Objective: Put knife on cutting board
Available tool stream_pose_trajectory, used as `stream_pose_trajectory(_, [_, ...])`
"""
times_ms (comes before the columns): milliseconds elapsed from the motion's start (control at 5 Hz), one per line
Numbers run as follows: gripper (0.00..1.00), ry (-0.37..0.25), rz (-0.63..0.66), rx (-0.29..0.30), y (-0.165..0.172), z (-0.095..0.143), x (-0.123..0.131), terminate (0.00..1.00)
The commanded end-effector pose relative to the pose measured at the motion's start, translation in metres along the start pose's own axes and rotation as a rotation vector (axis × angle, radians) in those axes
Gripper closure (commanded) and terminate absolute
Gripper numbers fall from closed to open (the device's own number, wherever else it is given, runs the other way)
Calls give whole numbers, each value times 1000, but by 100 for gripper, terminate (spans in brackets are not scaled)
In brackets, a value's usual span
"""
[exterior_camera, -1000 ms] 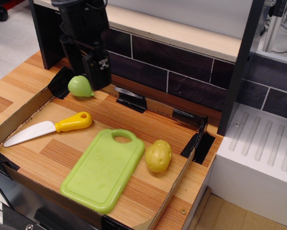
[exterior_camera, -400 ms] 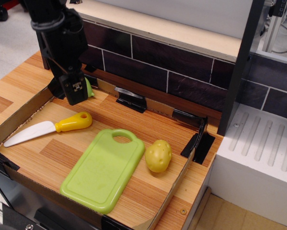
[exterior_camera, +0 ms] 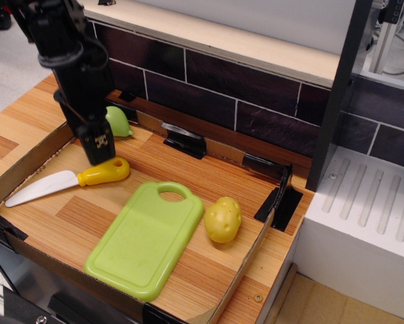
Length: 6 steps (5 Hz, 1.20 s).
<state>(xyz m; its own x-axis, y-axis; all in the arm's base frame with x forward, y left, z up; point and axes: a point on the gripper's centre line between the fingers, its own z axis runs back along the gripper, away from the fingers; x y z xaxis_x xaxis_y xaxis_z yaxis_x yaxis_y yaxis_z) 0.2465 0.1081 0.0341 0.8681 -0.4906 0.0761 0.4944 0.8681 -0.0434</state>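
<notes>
The knife (exterior_camera: pixel 67 181) lies flat at the left of the wooden tray floor. Its white blade points left and its yellow handle points right. The lime-green cutting board (exterior_camera: pixel 142 241) lies to the right of the knife and apart from it, with its handle hole at the far end. My gripper (exterior_camera: pixel 100 154) hangs from the black arm just above and behind the yellow handle. I see it edge-on, so its jaws do not show as open or shut. Nothing shows held in it.
A green pear-shaped toy (exterior_camera: pixel 119 121) sits behind the arm by the back wall. A yellow potato toy (exterior_camera: pixel 223 219) rests against the board's right edge. Low cardboard walls (exterior_camera: pixel 26 165) and black corner brackets (exterior_camera: pixel 185 140) ring the tray. A white rack (exterior_camera: pixel 363 223) stands at the right.
The arm has moved left and toward the front, from above the green toy down to just over the knife's handle. The green toy shows again. Knife, board and potato have not moved.
</notes>
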Motion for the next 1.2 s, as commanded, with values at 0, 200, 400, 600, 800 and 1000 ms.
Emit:
stream_pose_trajectory(0, [0, 39, 12, 5, 2, -6, 5, 0])
stream_pose_trajectory(200, [0, 38, 16, 23, 4, -14, 7, 0])
stream_pose_trajectory(400, [0, 42, 13, 30, 6, -22, 9, 0])
stream_pose_trajectory(600, [0, 42, 10, 48, 7, -29, 10, 0])
stream_pose_trajectory(800, [100, 34, 10, 43, 7, -29, 11, 0])
stream_pose_trajectory(1000, [100, 6, 16, 14, 8, -21, 12, 0])
